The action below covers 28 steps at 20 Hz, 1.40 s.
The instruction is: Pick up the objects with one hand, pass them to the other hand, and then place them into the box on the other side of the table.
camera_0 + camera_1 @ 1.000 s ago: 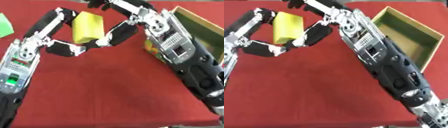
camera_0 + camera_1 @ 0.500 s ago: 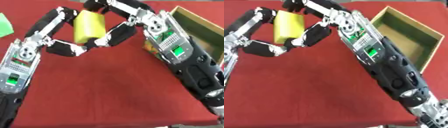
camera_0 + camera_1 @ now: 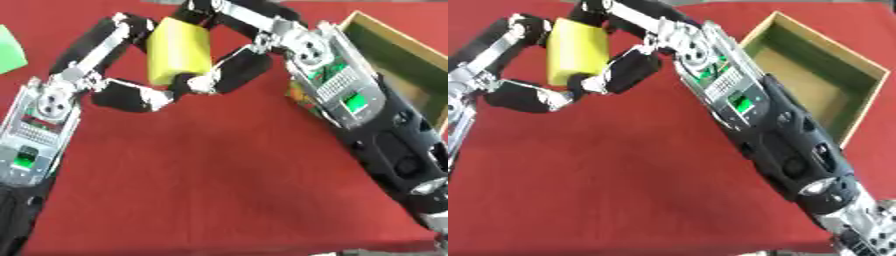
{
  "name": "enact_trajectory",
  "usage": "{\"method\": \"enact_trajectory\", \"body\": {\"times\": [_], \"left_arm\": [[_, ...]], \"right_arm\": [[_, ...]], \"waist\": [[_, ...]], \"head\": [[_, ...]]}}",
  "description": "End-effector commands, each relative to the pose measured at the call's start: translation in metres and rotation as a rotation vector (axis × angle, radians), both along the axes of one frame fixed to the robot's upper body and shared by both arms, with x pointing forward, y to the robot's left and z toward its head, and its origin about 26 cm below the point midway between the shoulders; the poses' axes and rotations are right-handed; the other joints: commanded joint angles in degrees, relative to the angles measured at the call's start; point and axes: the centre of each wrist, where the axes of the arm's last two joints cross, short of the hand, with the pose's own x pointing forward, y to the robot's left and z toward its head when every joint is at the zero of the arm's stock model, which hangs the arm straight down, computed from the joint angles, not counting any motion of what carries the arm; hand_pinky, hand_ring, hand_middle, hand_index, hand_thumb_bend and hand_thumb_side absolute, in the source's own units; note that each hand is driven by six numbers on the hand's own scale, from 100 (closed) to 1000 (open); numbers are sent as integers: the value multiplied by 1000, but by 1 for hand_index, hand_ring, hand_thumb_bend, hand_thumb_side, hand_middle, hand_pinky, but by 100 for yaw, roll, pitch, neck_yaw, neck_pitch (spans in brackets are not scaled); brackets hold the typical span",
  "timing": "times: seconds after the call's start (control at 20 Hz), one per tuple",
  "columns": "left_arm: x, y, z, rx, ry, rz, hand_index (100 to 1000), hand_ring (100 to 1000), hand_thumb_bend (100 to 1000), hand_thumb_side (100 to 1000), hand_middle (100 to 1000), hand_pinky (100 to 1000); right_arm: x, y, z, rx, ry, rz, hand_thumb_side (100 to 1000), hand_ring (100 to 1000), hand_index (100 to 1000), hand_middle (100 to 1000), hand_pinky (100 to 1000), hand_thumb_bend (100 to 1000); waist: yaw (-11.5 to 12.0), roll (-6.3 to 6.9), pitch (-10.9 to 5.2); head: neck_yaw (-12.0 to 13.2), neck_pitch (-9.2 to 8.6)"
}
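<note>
A yellow block (image 3: 179, 50) hangs above the red table, caught between both hands at the far middle. My left hand (image 3: 131, 96) comes in from the left, with one finger curled over the block's upper left corner and the thumb under its lower end. My right hand (image 3: 238, 71) reaches from the right. Its fingers lie across the block's top and its thumb presses the lower right side. The open wooden box (image 3: 870, 102) stands at the right edge, behind my right forearm, and its inside looks bare.
A green object (image 3: 9, 50) shows at the left edge of the red cloth (image 3: 201, 180). A small orange and green thing (image 3: 297, 96) peeks out beside the right forearm, near the box. The near half of the cloth lies open.
The yellow block has turned a little more upright and stayed in place. The right hand's fingers have closed in over its top.
</note>
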Motion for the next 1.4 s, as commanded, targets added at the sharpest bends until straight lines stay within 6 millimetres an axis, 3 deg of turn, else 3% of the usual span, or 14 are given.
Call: {"method": "enact_trajectory", "body": {"times": [0.05,0.4,0.7,1.1,1.25,1.4], "left_arm": [[-3,-3,10,-19,-35,-19,529,561,227,160,463,669],[-1,-1,8,-26,-33,11,600,584,417,199,503,698],[1,3,4,-1,-31,49,780,677,680,289,615,756],[2,7,1,49,-46,74,813,704,902,290,644,771],[3,8,-1,79,-50,79,819,710,974,330,646,775],[5,10,-4,93,-51,100,823,710,981,336,645,774]], "right_arm": [[0,-3,7,15,-12,-4,153,761,646,570,795,355],[-1,-3,7,26,-1,16,100,702,530,482,770,299],[-3,-5,9,59,15,21,100,693,483,476,764,290],[-6,-8,13,92,21,19,100,686,480,474,761,293],[-7,-10,14,100,24,15,100,685,481,473,761,294],[-8,-12,15,111,24,13,100,684,482,473,760,299]], "waist": [[4,10,-91],[1,13,-101],[-4,19,-107],[-19,25,-109],[-22,25,-109],[-27,21,-109]], "head": [[-21,-61],[-18,-75],[-50,-64],[-83,-57],[-94,-60],[-96,-60]]}}
